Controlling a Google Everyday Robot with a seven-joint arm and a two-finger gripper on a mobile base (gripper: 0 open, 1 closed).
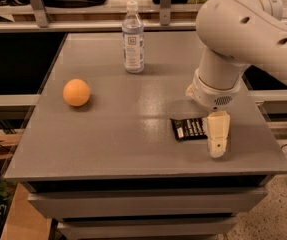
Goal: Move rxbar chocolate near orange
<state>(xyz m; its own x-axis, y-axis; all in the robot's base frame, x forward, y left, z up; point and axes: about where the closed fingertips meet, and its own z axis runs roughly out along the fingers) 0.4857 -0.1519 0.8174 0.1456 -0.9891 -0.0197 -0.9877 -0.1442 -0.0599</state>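
The rxbar chocolate (189, 129), a flat black wrapper with white lettering, lies on the grey table (133, 119) at the right front. My gripper (217, 143) hangs from the white arm right at the bar's right end, its cream fingers pointing down to the table and covering that end. The orange (76, 92) sits on the table's left side, far from the bar.
A clear water bottle with a white cap (133, 39) stands at the back middle. The table's front edge runs just below the gripper. Shelving and dark clutter lie behind; drawers sit under the tabletop.
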